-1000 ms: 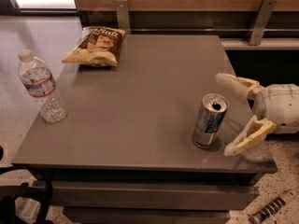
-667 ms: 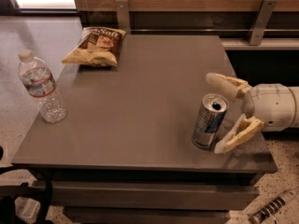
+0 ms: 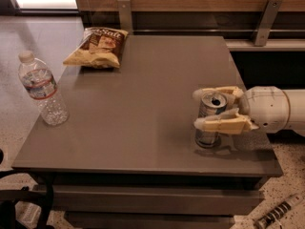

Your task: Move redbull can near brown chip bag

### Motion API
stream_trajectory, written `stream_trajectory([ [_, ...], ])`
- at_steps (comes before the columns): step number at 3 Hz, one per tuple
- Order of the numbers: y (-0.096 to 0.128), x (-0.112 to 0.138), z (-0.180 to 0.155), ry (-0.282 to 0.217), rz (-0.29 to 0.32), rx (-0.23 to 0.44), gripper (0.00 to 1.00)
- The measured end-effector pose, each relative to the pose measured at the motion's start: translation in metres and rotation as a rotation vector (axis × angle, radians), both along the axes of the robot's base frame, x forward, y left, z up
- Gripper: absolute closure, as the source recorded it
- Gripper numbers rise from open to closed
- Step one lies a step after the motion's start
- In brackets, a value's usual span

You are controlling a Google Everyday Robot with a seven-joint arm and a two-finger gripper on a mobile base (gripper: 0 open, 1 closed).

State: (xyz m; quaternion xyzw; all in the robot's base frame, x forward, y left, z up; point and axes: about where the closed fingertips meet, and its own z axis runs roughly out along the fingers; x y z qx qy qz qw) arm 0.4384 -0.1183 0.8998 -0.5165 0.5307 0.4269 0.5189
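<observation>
— Where do we see the end effector?

— We see the end effector (image 3: 202,109) low over the right side of the surface (image 3: 143,104), near the front edge. It comes in from the right. Its round white arm (image 3: 268,109) lies almost flat and sticks out past the right edge of the surface.

— What are its fingers doing?

— The two tan fingers (image 3: 224,124) point to the left. One is behind the redbull can (image 3: 208,136) and one is in front of it. We see them closing around the can, one on each side, up near its top. The front finger hides a strip of the can.

— How is the can?

— It stands up straight on the surface. We can look down at its silver top with the hole in it. Its bottom touches the surface.

— And where is the brown chip bag (image 3: 97,47)?

— It lies flat at the far left corner of the surface. The can is well apart from it, all the way across at the near right.

— Do we see something else?

— Yes, a clear water bottle (image 3: 43,92) with a white cap. It stands at the left edge of the surface, nearer to us than the bag and far from the can.
</observation>
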Motion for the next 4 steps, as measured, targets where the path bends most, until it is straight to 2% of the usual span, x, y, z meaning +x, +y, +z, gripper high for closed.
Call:
stream_trajectory([
  [2, 0.004, 0.0, 0.001, -0.002, 0.008, -0.001, 0.95],
  [3, 0.006, 0.0, 0.002, -0.003, 0.011, -0.001, 1.0],
  [4, 0.005, 0.009, 0.018, -0.005, 0.01, -0.006, 1.0],
])
